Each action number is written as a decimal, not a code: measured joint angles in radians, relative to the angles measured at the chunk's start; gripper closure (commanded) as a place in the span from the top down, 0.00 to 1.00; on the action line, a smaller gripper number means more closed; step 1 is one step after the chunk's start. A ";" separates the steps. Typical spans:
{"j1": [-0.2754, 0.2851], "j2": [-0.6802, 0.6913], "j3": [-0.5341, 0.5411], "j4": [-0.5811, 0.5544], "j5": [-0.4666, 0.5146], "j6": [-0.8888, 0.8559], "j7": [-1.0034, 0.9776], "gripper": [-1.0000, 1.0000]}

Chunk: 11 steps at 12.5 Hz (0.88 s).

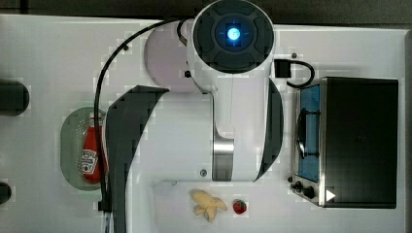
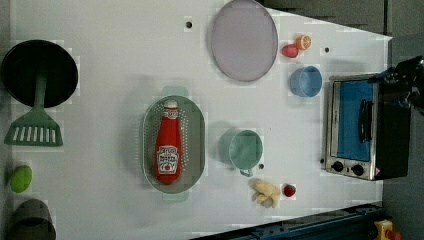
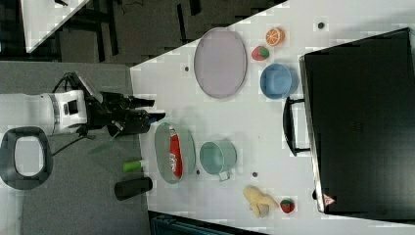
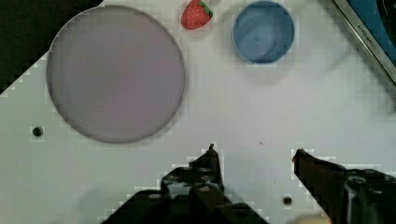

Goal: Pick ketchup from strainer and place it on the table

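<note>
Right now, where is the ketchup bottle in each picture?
Top view: the ketchup lies in the strainer at the left.
Left view: ketchup in the strainer, middle-left.
Right view: ketchup in the strainer, left of the green cup.
Wrist view: not there.
Shared landmark: the strainer.

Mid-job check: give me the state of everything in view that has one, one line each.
ketchup: lying flat in the strainer, cap on.
strainer: upright on the table.
hand: open, holding nothing.
toaster oven: door closed.
teal cup: upright, empty.
blue bowl: upright, empty.
plate: empty.
banana: peeled.
</note>
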 measured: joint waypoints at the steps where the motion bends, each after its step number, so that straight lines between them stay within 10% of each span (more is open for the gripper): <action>1: -0.039 -0.057 0.033 -0.060 0.004 -0.068 0.034 0.79; 3: -0.089 -0.204 0.067 -0.161 0.023 -0.174 0.063 1.00; 11: -0.105 -0.219 0.358 -0.070 0.024 -0.094 0.094 1.00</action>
